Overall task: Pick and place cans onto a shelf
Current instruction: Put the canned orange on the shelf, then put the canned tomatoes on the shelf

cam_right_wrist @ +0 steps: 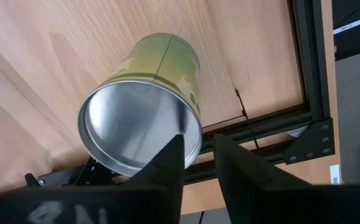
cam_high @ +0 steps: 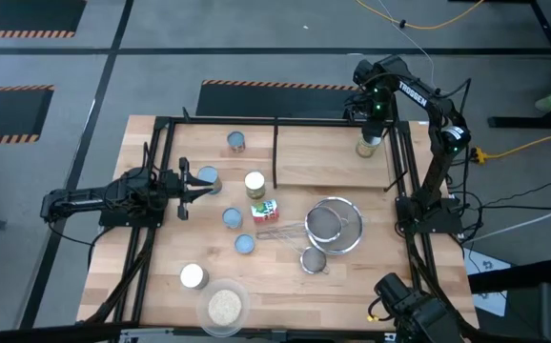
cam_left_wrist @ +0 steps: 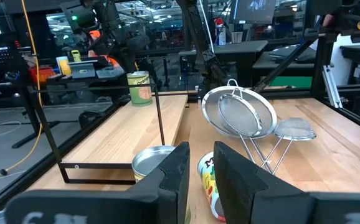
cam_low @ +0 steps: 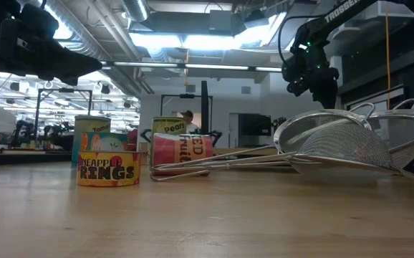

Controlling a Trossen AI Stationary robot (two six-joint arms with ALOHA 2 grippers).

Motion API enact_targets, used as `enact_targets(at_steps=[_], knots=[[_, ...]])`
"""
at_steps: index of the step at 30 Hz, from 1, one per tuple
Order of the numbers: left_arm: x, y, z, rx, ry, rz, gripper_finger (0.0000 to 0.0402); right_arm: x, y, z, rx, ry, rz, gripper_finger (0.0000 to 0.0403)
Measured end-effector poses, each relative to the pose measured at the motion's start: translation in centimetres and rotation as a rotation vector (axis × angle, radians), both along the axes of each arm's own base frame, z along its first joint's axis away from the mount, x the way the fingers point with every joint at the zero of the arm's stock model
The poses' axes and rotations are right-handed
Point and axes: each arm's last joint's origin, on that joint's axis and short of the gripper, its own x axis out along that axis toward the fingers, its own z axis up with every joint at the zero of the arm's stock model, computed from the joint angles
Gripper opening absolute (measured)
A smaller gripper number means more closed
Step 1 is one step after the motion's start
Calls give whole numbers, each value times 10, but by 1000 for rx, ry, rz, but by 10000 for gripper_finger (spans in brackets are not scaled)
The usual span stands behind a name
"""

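Note:
A green-labelled can [cam_right_wrist: 144, 115] stands upright on the shelf [cam_high: 323, 157] near its far right corner, and also shows in the high view [cam_high: 368, 146]. My right gripper [cam_right_wrist: 198, 146] hangs just above it, pointing down and open, with its fingers at the can's rim. Several more cans stand on the table left of the shelf, among them a cream-topped one [cam_high: 255, 183] and a silver-blue one [cam_high: 207, 178]. A green-red-white can [cam_high: 265, 211] lies on its side. My left gripper [cam_high: 188, 183] waits level at the table's left, open and holding nothing. My right gripper comes at the can from above, pointing down. One finger [cam_right_wrist: 170, 158] overlaps the can's top rim [cam_right_wrist: 189, 127], and the other stands outside the wall. I cannot tell whether either finger touches. The can rests on the shelf by its base.
Three wire strainers [cam_high: 337, 224] [cam_high: 314, 259] lie right of the table's middle, their handles toward the lying can. A clear dish of grains [cam_high: 224, 307] sits at the near edge. Black rails [cam_high: 277, 152] edge the shelf, and bare shelf wood lies left of the placed can.

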Motion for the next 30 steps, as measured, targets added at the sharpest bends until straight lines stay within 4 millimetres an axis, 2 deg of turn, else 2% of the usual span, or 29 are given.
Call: enact_targets(at_steps=[10, 17, 24, 30], knots=[[0, 0, 0, 0, 0, 0, 66, -1, 1, 2, -9, -6, 2, 96], [0, 0, 1, 1, -7, 0, 66, -9, 16, 29, -84, -66, -1, 96], [-1, 0, 10, 15, -104, 0, 66, -6, 51, 65, -42, -360, -26, 96], [-3, -1, 21, 30, -220, -1, 66, 7, 95, 96, -64, -546, 99, 96]])
